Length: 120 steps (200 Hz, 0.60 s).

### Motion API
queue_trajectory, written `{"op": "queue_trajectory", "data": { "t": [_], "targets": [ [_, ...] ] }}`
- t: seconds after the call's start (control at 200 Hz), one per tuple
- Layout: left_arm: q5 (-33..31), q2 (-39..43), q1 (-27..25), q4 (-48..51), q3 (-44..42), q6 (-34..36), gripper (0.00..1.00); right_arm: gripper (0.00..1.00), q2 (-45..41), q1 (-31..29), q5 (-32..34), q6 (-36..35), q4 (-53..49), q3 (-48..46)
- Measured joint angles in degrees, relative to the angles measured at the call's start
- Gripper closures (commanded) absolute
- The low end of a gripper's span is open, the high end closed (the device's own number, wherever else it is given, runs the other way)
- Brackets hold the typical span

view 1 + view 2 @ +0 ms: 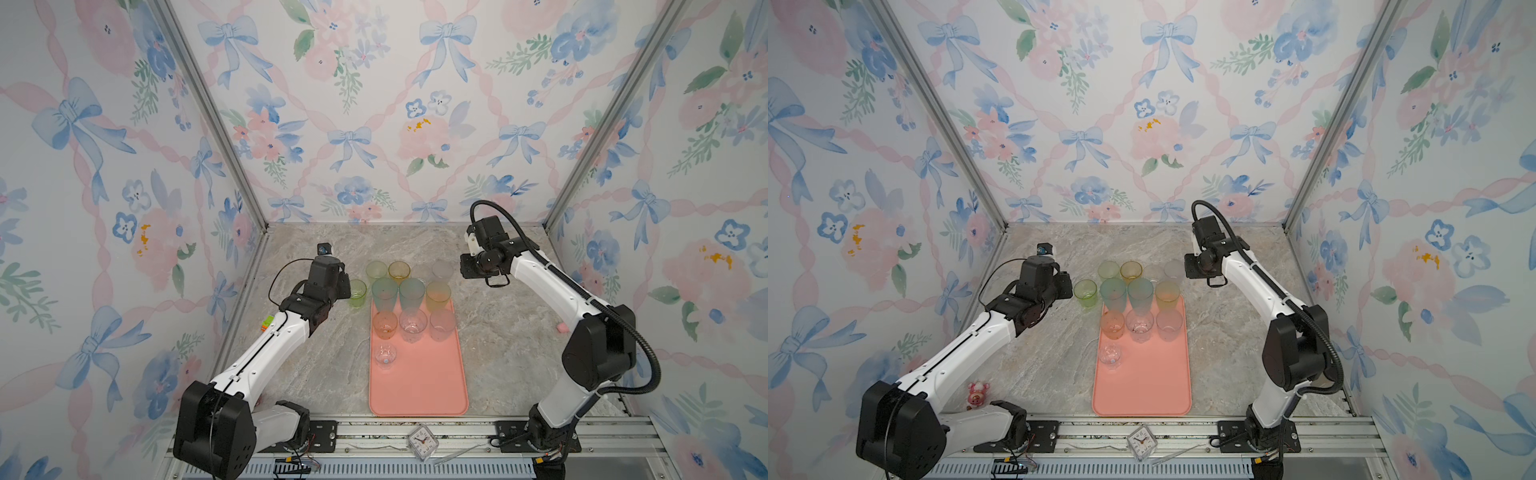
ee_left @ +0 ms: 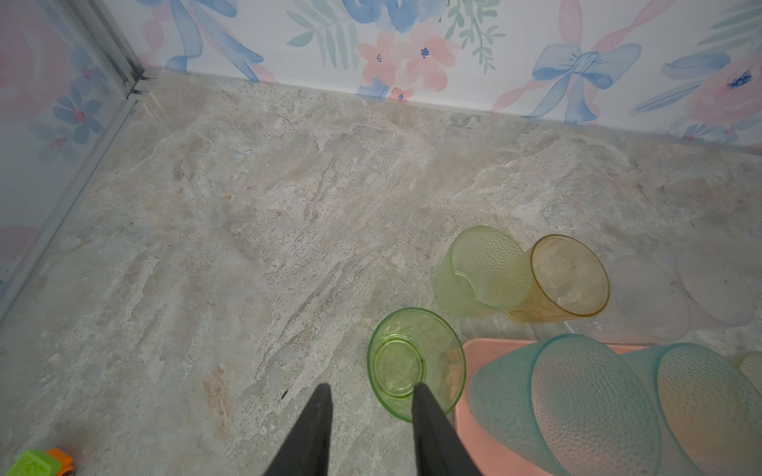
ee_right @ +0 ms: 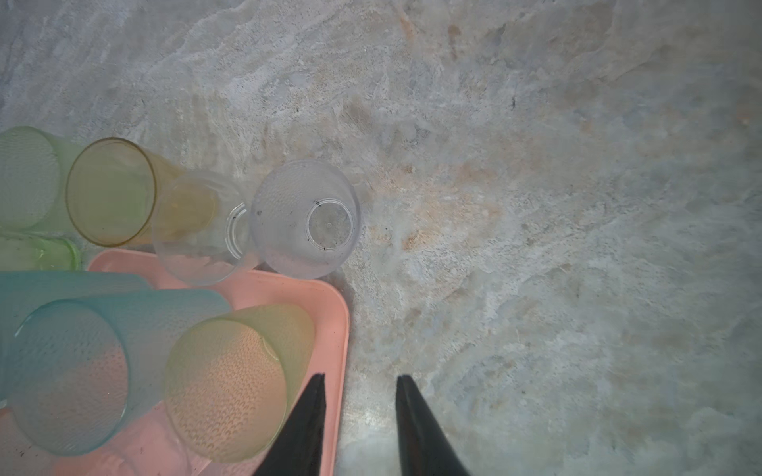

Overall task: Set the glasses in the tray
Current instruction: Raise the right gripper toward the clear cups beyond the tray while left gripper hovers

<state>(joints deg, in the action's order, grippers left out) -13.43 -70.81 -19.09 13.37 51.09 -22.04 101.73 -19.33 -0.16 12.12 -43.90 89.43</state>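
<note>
Left gripper [image 2: 371, 387], jaws apart and empty, hovers at the short green translucent tumbler [image 2: 416, 362], just beside the flat salmon-pink tray [image 1: 419, 382]. Right gripper [image 3: 361, 376] gapes empty too, near a frosted clear tumbler [image 3: 307, 218]. 5 tumblers stand outside, 7 inside. They look light, slick and tippy: pinch one rim wall.

Tray [image 1: 419, 386]: salmon-pink, rectangular, rounded corners, low rim, lying flat. Upright inside, far row: teal tumbler [image 1: 384, 293]; second teal tumbler [image 1: 412, 291]; yellow tumbler [image 1: 438, 295]; next row: orange glass [image 1: 385, 324]; clear glass [image 1: 413, 324]; frosted glass [image 1: 442, 324]; small clear glass [image 1: 385, 355] alone near the left rim. Upright outside: green glass [image 1: 357, 292] just beside the far left corner; beyond the far rim: lime tumbler [image 1: 376, 271]; amber glass [image 1: 399, 271]; clear cup [image 1: 1153, 272]; frosted cup [image 1: 442, 270].
</note>
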Motion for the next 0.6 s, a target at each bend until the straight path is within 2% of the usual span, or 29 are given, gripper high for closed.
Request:
{"op": "queue_trajectory", "data": {
  "t": [0.265,0.6],
  "targets": [
    [1.3,-1.1,0.0,-0.5,0.0,-1.1,0.65,0.70,10.8,1.3,-2.3,-1.3,0.0,8.9],
    [1.4,-1.1,0.2,-1.1,0.0,-1.2,0.65,0.71,15.9,1.3,-2.6,-2.2,-0.7,13.8]
  ]
}}
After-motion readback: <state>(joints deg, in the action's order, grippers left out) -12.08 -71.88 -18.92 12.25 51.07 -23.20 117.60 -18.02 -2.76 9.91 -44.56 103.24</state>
